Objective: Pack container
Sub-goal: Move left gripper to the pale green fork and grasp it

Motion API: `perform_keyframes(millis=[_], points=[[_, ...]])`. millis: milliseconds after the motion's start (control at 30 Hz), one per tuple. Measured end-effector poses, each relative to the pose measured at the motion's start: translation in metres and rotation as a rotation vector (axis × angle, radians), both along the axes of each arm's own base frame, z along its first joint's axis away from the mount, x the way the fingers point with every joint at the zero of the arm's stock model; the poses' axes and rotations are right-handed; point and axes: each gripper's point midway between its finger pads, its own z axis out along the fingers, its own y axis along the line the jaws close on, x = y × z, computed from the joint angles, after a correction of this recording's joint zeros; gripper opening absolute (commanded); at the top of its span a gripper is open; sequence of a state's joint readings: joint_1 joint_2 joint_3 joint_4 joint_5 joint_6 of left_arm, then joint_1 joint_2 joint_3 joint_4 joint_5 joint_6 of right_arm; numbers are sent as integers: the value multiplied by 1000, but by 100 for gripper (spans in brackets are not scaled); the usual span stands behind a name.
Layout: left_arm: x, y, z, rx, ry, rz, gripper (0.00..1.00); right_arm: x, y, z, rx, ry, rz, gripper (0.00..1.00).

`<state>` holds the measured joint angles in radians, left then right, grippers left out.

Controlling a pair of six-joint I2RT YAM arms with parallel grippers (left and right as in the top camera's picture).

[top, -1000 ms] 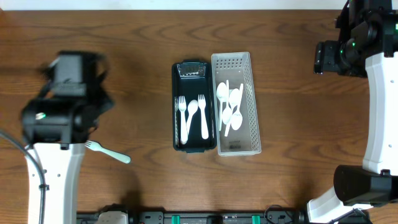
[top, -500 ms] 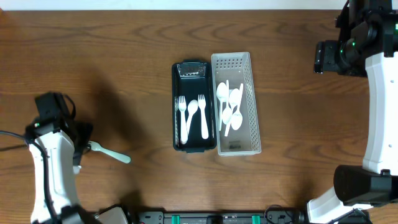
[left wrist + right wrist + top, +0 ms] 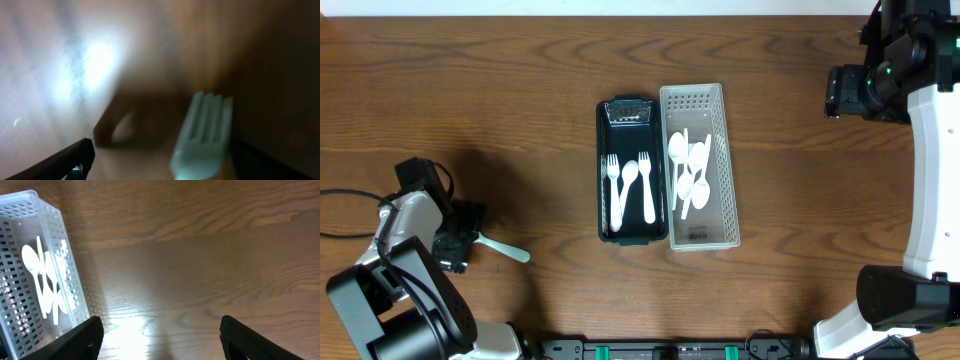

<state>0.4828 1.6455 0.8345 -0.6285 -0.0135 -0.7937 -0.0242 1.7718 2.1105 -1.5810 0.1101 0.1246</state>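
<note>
Lying loose on the bare table [image 3: 550, 90], low on the left and well apart from both containers: a pale fork [image 3: 498, 246], tines toward the arm, handle pointing toward the middle. Straddled at the tine end by the left gripper [image 3: 460, 243]. Seen from the wrist: fingers [image 3: 70, 159] spread apart either side of the blurred tines, not closed; whether touching, impossible to tell. Judged as the pick-up step for the one stray piece, with the grip not yet made.

Next, by that reading: close on the fork near its neck, lift clear, carry right to the black tray [image 3: 602, 200], already holding white forks [image 3: 613, 178], and lay down lengthwise alongside. Calls for a low, square pinch on a thin piece flat against wood; likely to skid or tip out otherwise.

Just beside the tray, side by side: a white slotted basket [image 3: 692, 100] of spoons [image 3: 688, 170]. Far off at the right rear: the right gripper [image 3: 160, 325], fingers wide apart over bare wood, holding nothing.
</note>
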Motion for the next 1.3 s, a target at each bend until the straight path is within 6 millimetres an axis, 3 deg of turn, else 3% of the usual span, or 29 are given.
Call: perform_keyframes(millis=[200,500,733,1067,1300], points=[[14,5,-2,17,-44,-99,86,0,0,0,0,0,0,77],[14,1,-1,10,-27,-177,76,0,0,0,1,0,-1,77],[11,-14,0,6,18,-219,76,0,0,0,1,0,-2,77],[10,-14,0,30,36,-191,76,-5,0,-2,2,22,-1,77],[8,-14,1,34,44,-173,64,-5,0,-2,2,23,-1,77]])
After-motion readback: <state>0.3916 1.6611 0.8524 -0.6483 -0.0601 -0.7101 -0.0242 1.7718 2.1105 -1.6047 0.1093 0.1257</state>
